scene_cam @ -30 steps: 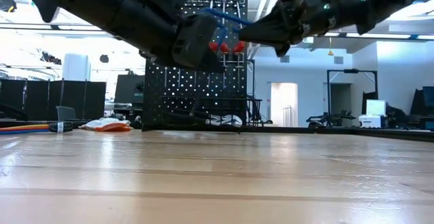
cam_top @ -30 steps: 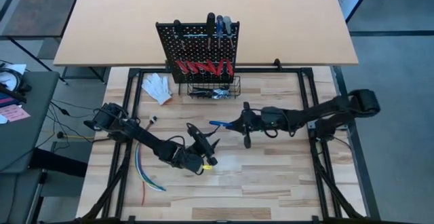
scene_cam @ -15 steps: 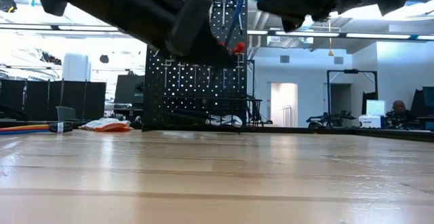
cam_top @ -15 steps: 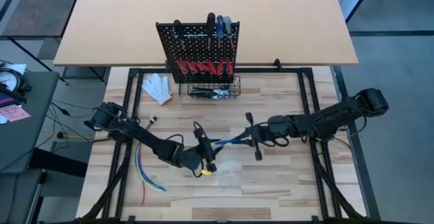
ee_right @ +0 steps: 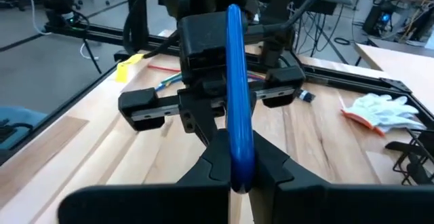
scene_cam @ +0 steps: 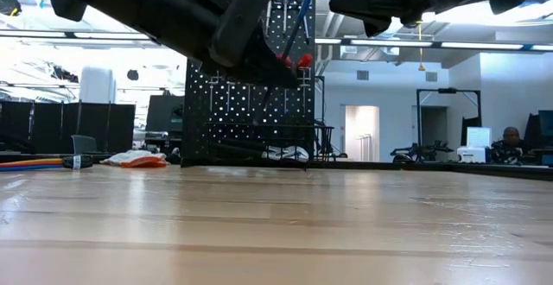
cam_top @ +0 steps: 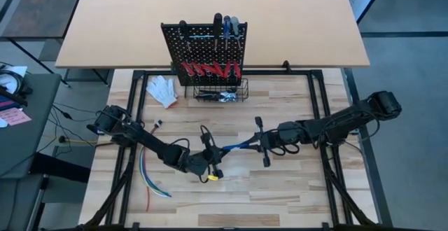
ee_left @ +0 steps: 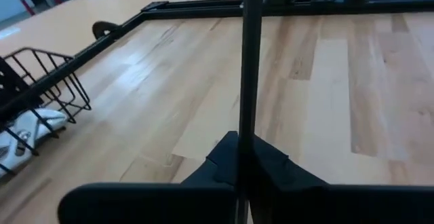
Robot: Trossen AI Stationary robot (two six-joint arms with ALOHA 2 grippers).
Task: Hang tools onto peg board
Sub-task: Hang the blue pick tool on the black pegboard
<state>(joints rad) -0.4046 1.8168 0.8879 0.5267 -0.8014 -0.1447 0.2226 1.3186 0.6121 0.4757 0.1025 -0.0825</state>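
Observation:
A tool with a slim blue handle and a dark shaft hangs aslant, its handle end higher, over the middle of the table, between both grippers. My left gripper is shut on its shaft end. My right gripper is shut on its handle. The black peg board stands at the table's far edge. Red-handled pliers and screwdrivers hang on it, and a wire basket sits at its foot. My left gripper pinches the dark shaft between its two fingers, coming nearly level from the table's left, and the shaft runs on forward out of the fingers. The tool is clear of the table. My right gripper pinches the blue handle between its two fingers, nearly level from the table's right. The handle lies along the fingers and points at my left gripper.
A white glove lies left of the basket. A bundle of coloured wires lies at the near left. Bare wood stretches under and in front of both grippers.
My right gripper has carried the tool toward the table's near edge, bringing its shaft between my left gripper's fingers. My left gripper stayed in place, turned at the wrist, and shut on the shaft.

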